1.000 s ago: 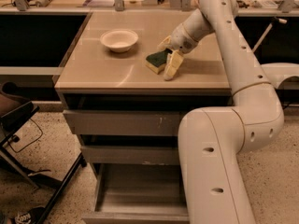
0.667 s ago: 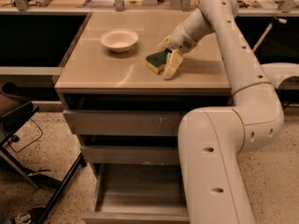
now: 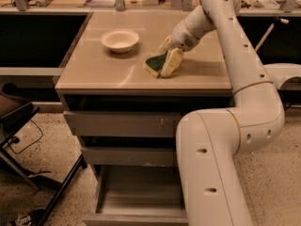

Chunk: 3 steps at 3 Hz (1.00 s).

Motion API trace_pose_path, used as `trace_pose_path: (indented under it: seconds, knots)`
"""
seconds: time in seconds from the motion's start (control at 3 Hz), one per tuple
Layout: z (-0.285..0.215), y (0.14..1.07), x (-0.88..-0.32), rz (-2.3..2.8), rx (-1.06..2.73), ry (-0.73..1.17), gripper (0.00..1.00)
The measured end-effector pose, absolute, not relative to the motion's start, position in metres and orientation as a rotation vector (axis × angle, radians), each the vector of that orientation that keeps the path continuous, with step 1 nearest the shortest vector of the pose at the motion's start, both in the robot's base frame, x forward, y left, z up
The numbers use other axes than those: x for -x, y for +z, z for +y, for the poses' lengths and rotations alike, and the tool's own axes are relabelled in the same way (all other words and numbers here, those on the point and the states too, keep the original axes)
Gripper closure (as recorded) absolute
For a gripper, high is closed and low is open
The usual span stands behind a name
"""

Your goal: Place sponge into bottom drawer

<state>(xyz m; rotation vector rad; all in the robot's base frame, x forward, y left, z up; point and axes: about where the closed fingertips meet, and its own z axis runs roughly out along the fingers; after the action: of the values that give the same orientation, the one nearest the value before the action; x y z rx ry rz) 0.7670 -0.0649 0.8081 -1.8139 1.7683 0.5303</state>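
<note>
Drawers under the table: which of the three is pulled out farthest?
The bottom drawer: its inside shows, while the top drawer and middle drawer barely stick out. The gripper is on the tabletop at the sponge.

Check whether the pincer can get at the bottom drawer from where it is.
Probably yes. The bottom drawer is pulled out, its floor in view; the pincer sits on the tabletop at the sponge. The robot's own arm covers the drawer's right side.
</note>
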Motion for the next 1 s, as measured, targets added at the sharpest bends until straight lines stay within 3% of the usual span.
trace_pose_path:
  seconds: [0.33, 0.67, 1.0]
  knots:
    - [-0.065, 0.812, -0.766, 1.769, 1.813, 0.529, 1.0]
    - [-0.119, 0.906, -0.771, 1.856, 1.656, 0.222, 1.0]
    - [-0.18, 0.95, -0.736, 2.023, 1.478, 0.098, 1.0]
